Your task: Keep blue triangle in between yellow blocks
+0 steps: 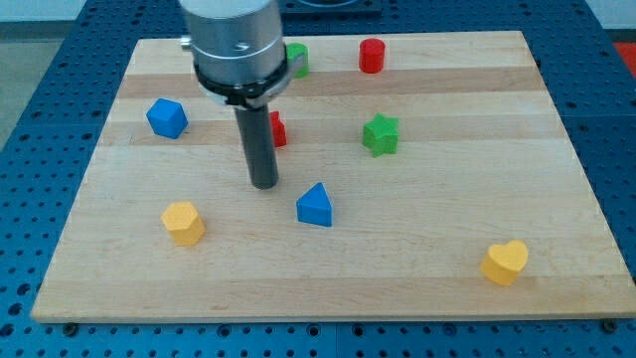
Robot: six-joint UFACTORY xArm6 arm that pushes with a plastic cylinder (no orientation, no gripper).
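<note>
— Pale wooden desk, built of long planks side by side, grain running across the view.

— And underneath?

— Blue perforated base, dotted with rows of small dark holes, showing on every side of the wood.

— Light?

— Even and soft, only faint shadows. Beyond the top edge, too little visible to tell.

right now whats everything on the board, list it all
blue triangle: 1, blue, centre, just to the view's right of my tip
blue block: 1, blue, angular, view's left
yellow block: 1, yellow, lower left
yellow heart: 1, yellow, lower right
green star: 1, green, right of centre
green block: 1, green, top, partly hidden by the arm
red cylinder: 1, red, top
red block: 1, red, mostly hidden behind the rod
board: 1, light wood
my tip: 1, dark rod end, touching no block
</note>
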